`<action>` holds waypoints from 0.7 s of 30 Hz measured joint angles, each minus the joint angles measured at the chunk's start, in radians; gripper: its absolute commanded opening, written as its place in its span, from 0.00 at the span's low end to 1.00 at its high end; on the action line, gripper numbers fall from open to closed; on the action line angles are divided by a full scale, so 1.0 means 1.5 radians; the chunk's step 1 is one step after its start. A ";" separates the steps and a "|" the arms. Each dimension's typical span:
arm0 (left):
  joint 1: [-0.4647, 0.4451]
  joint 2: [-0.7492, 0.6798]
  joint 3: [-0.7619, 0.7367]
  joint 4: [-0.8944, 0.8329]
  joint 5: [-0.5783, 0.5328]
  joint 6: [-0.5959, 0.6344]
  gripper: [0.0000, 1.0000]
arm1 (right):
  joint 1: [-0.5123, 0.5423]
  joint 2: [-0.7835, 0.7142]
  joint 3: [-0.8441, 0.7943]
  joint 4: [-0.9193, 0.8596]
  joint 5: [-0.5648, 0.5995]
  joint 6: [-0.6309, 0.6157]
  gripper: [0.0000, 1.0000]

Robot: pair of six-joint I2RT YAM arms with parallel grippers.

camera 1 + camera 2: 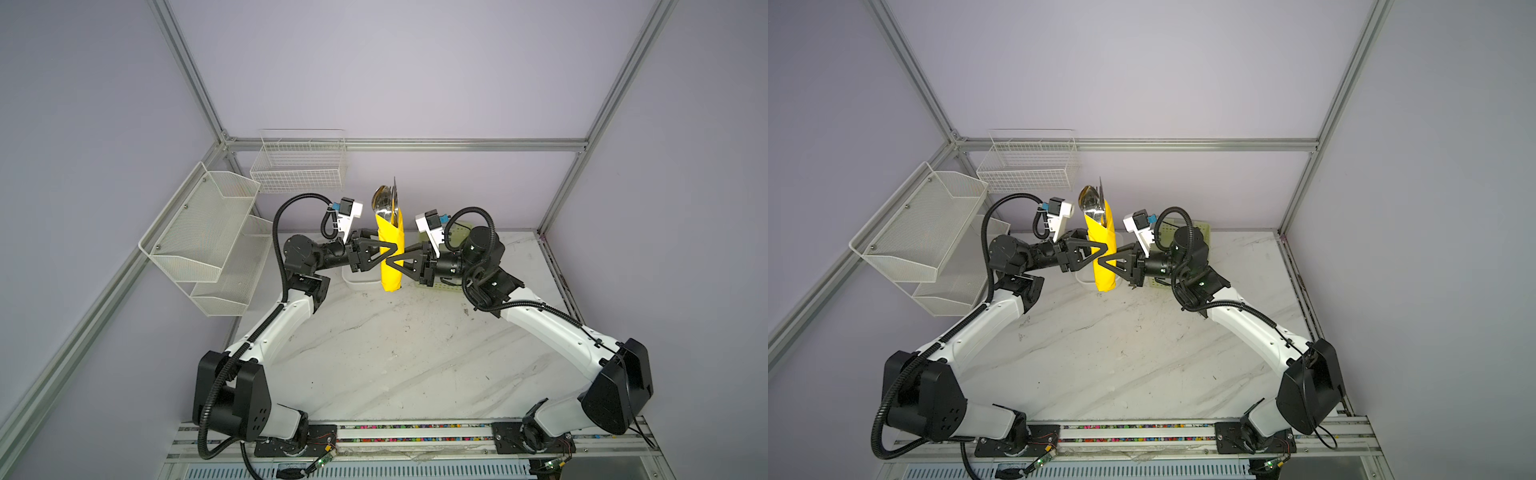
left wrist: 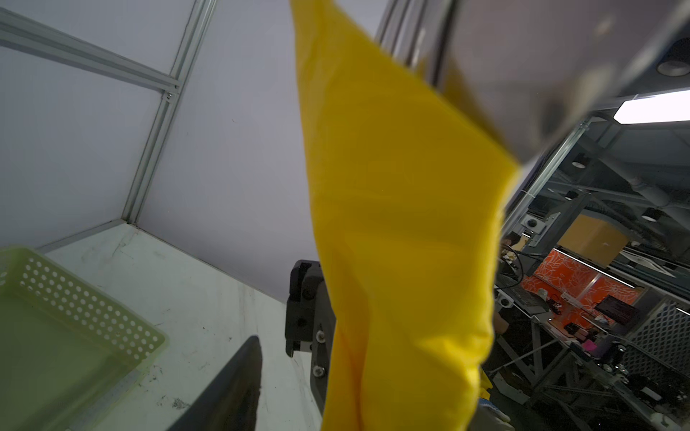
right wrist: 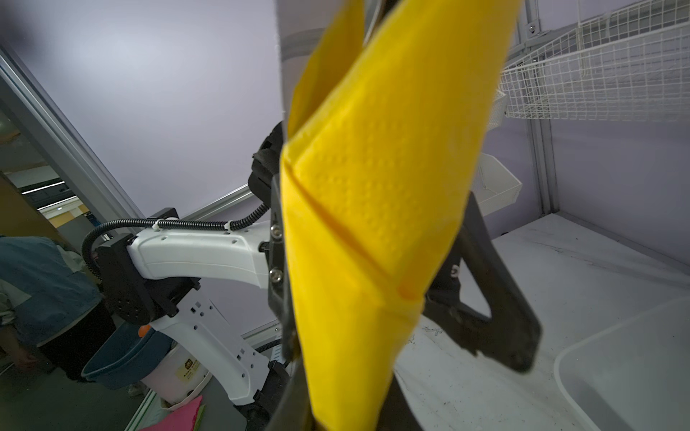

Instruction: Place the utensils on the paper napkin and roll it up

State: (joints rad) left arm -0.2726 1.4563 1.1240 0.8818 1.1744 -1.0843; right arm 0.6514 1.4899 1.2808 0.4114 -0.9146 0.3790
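A pale green perforated basket (image 2: 93,298) sits near a white plastic tub (image 1: 358,283) on the counter (image 1: 395,353). Before the tub, the right gripper (image 1: 390,262) clamps the upright yellow paper napkin (image 1: 390,235) rolled around silver metal utensils (image 1: 384,199); the left gripper (image 1: 395,248) has its jaws apart around it.

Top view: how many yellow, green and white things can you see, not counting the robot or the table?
Yellow: 1, the rolled napkin
Green: 1, the basket
White: 3, the wire basket, the mesh shelf and the tub
Total: 5
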 measured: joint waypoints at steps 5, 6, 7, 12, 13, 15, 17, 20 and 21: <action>-0.014 0.013 0.000 0.044 0.015 -0.038 0.44 | 0.000 0.016 0.000 -0.003 -0.005 -0.007 0.00; -0.014 0.013 0.000 0.051 0.015 -0.041 0.43 | 0.000 0.016 0.000 -0.003 -0.005 -0.008 0.00; -0.014 0.013 0.000 0.059 0.015 -0.046 0.41 | 0.000 0.016 0.000 -0.003 -0.004 -0.009 0.00; -0.011 0.013 0.000 0.071 0.014 -0.056 0.35 | -0.001 0.013 -0.001 -0.003 -0.001 -0.011 0.00; -0.011 0.013 0.000 0.074 0.013 -0.056 0.33 | -0.002 0.010 -0.002 -0.003 0.000 -0.010 0.00; -0.011 0.013 0.000 0.078 0.013 -0.057 0.33 | -0.006 0.002 -0.009 -0.003 0.001 -0.010 0.00; -0.011 0.013 0.000 0.084 0.014 -0.058 0.33 | -0.014 -0.008 -0.016 -0.005 0.003 -0.011 0.00; -0.011 0.013 0.000 0.098 0.009 -0.071 0.25 | -0.027 -0.017 -0.017 -0.008 0.001 -0.010 0.00; -0.011 0.013 0.000 0.102 0.009 -0.076 0.22 | -0.028 -0.019 -0.017 -0.008 -0.001 -0.011 0.00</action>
State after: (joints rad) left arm -0.2890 1.4765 1.1240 1.0344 1.1877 -1.1984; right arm 0.6090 1.4616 1.2556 0.3996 -0.9157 0.3630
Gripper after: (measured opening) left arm 0.262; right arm 0.199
